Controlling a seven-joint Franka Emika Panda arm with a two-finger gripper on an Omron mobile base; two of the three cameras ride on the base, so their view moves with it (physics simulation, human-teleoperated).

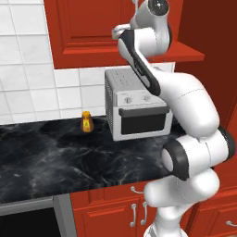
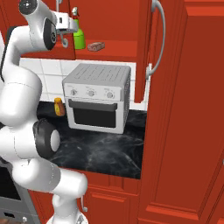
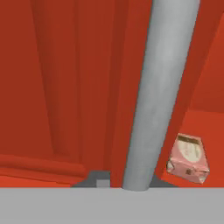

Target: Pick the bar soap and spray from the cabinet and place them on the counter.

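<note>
The cabinet hangs above the counter, with its right door swung open. On its red shelf stand the green spray and, to its right, the small pinkish bar soap. My gripper is up at the left door's curved silver handle, just left of the spray. In the hand view the handle runs between the two dark finger tips, with the gripper still open around it. The bar soap shows past the handle on the right. From the left base view my hand is at the door's right edge.
A silver toaster oven stands on the counter under the shelf, with a small orange bottle to its left. The open right door and its long handle jut out at the right. Red lower cabinets run below the counter.
</note>
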